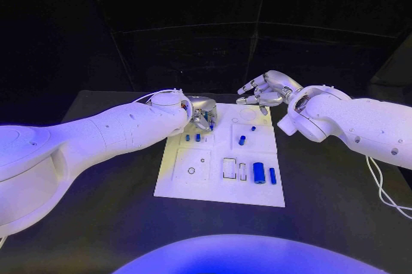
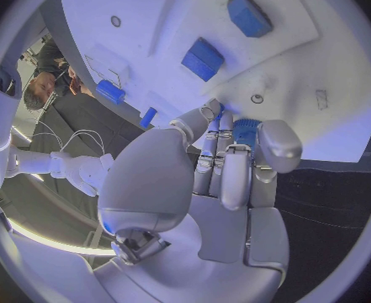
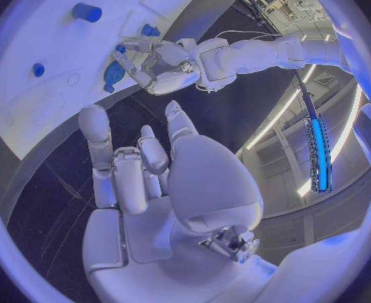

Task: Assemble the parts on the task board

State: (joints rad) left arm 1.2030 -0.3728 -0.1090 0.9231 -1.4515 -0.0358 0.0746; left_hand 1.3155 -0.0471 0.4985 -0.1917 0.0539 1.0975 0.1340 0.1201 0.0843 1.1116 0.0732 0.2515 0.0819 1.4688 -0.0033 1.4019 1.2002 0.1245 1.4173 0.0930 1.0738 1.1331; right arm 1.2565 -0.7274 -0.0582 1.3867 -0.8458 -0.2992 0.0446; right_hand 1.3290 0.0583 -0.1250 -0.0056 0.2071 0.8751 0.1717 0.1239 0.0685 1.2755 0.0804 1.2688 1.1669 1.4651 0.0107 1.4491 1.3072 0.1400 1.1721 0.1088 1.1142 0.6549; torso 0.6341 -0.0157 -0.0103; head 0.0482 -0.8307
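Note:
The white task board (image 1: 219,187) lies in the middle of the black table. My left hand (image 1: 200,115) hovers at its far left corner and pinches a blue part (image 2: 246,129) between thumb and curled fingers (image 2: 235,172). Two short blue pegs (image 1: 192,137) stand just in front of that hand. Another peg (image 1: 242,140) and a small one (image 1: 253,129) sit mid-board. A thick blue cylinder (image 1: 258,173) and a thin blue bar (image 1: 273,176) lie near the right edge. My right hand (image 1: 266,89) hangs above the board's far edge, fingers apart, holding nothing.
A rectangular outline (image 1: 229,168) and a narrower one (image 1: 243,171) lie left of the thick cylinder. A round recess (image 1: 248,114) is under my right hand. Bare black table (image 1: 103,214) surrounds the board. A white cable (image 1: 382,190) trails at the right.

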